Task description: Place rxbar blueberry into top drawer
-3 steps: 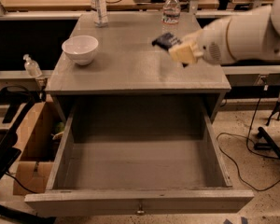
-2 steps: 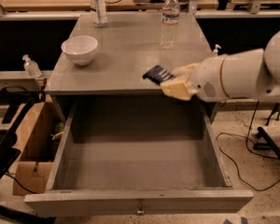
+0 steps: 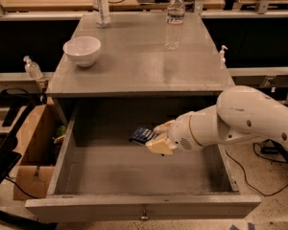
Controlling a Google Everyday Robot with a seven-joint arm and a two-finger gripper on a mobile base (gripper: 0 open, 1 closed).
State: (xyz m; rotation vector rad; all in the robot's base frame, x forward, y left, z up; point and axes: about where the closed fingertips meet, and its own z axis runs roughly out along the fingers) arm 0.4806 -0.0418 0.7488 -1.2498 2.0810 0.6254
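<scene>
Claw [image 3: 153,138], down off the tabletop [image 3: 134,66], now inside the top drawer [image 3: 134,206], gripping the rxbar blueberry [image 3: 141,134]

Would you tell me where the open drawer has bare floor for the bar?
The floor of the top drawer is bare, widest by the left wall and front panel. Crowded at centre, where the gripper holds the rxbar blueberry over it.

drawer [image 3: 115,169]: plain grey inside, grey front panel.
snack bar [image 3: 141,134]: dark navy wrapper, white lettering.
my claw [image 3: 156,138]: cream-tan fingers, closed on the snack bar, above the drawer floor.
my arm [image 3: 249,119]: white shell.
bowl [image 3: 81,50]: white.
table top [image 3: 134,63]: grey, faintly mottled.
</scene>
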